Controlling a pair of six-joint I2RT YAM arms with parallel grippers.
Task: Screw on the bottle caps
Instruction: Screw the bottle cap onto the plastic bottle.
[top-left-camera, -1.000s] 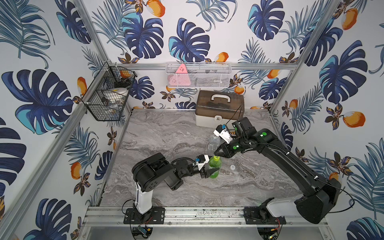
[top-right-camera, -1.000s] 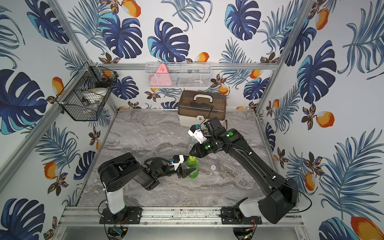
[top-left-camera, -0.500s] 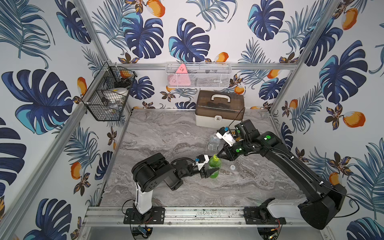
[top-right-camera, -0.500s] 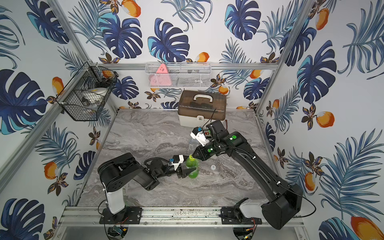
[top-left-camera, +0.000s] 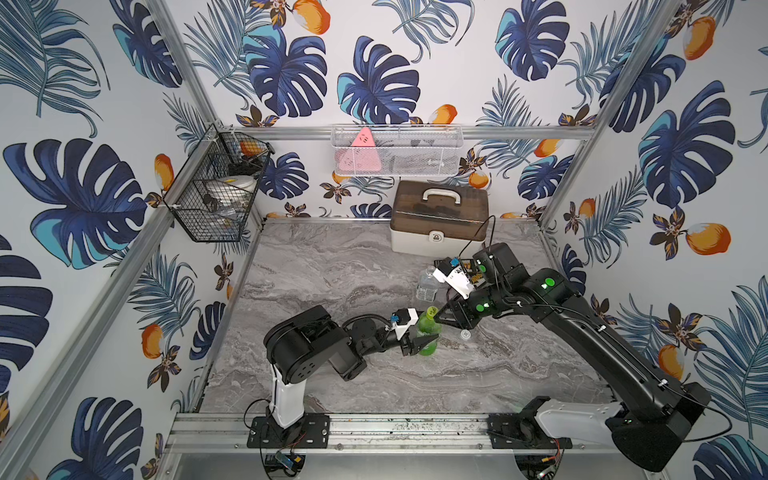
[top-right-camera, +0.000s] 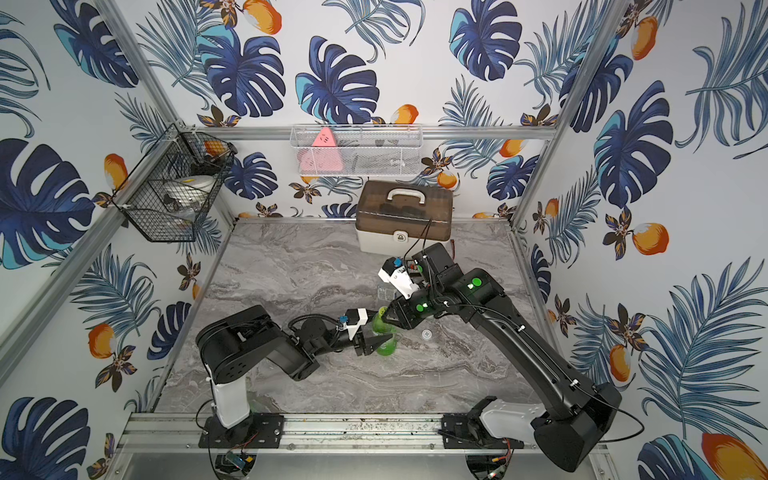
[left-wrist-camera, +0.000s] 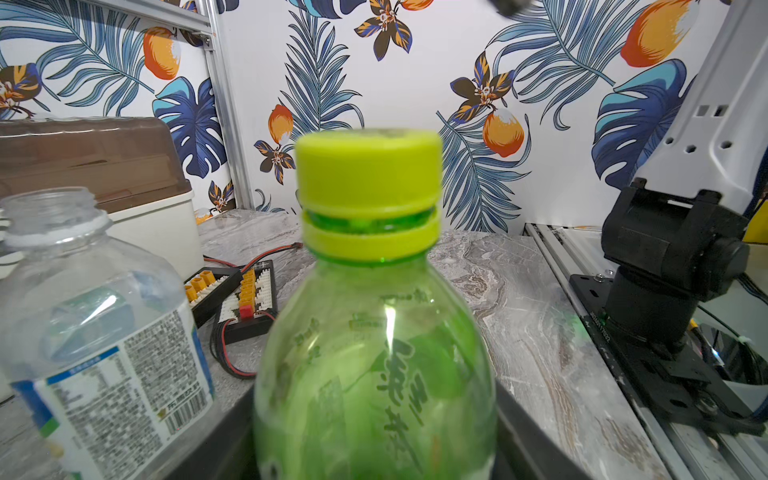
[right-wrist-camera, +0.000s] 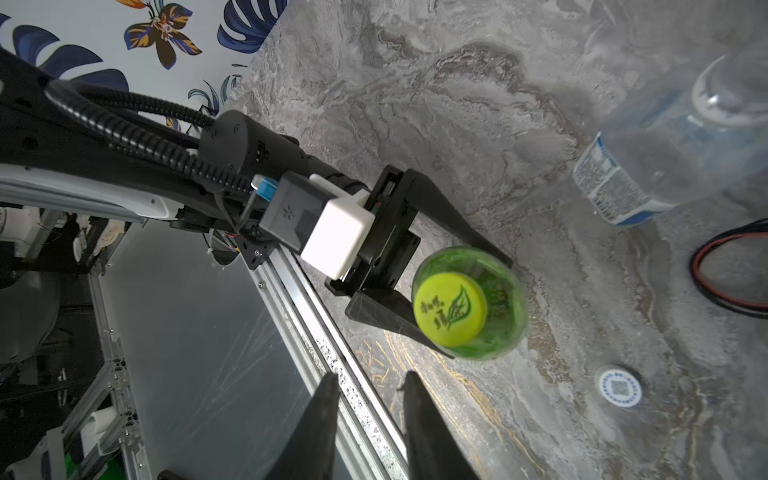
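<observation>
A green bottle (top-left-camera: 428, 334) stands upright mid-table with the yellow-green cap (right-wrist-camera: 450, 309) sitting on its neck. My left gripper (top-left-camera: 424, 345) is shut on this bottle's body, one finger on each side. My right gripper (right-wrist-camera: 370, 377) hovers just above and beside the cap, jaws slightly open, nothing between them, not touching the cap. The clear bottle (top-left-camera: 426, 284) with a pale label stands uncapped just behind. The whitish cap (top-left-camera: 465, 333) lies on the table to the right of the green bottle.
A brown-lidded toolbox (top-left-camera: 438, 220) stands at the back. A connector board with red and black wires (left-wrist-camera: 237, 299) lies behind the bottles. Wire baskets (top-left-camera: 216, 195) hang on the walls. A metal rail (top-left-camera: 374, 430) runs along the front edge.
The right arm's wrist has turned and shifted a little toward the front right. The left arm and green bottle have stayed put.
</observation>
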